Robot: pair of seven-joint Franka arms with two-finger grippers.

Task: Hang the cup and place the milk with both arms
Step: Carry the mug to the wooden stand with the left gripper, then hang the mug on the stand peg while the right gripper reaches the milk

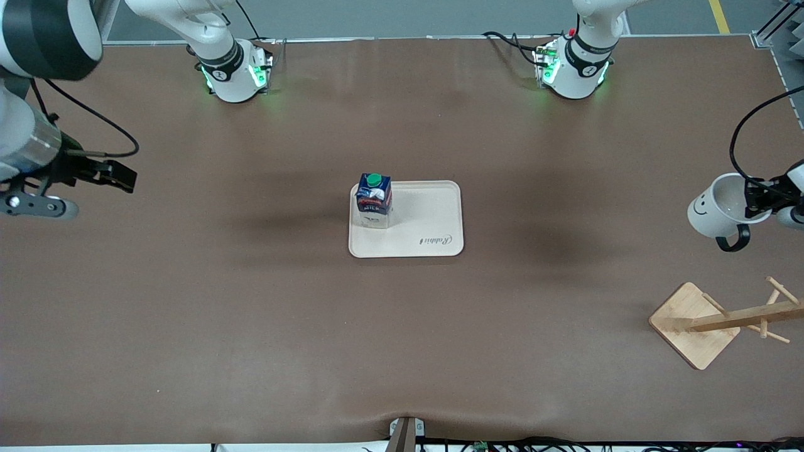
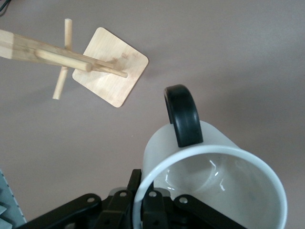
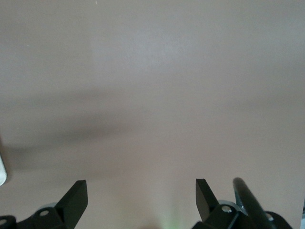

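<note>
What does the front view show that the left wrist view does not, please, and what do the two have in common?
Only the front view shows the milk carton standing on the tray, and the right gripper, open and empty, over bare table at the right arm's end. Only the left wrist view looks closely into the cup's empty inside. Both show the left gripper shut on the cup's rim, the cup's black handle, and the wooden rack on the brown table.

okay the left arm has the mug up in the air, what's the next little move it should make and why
Probably carry the cup down toward the wooden rack and line its black handle up with a peg. The left gripper is shut on the cup's rim, the rack stands nearby, and the milk already sits on the tray.
</note>
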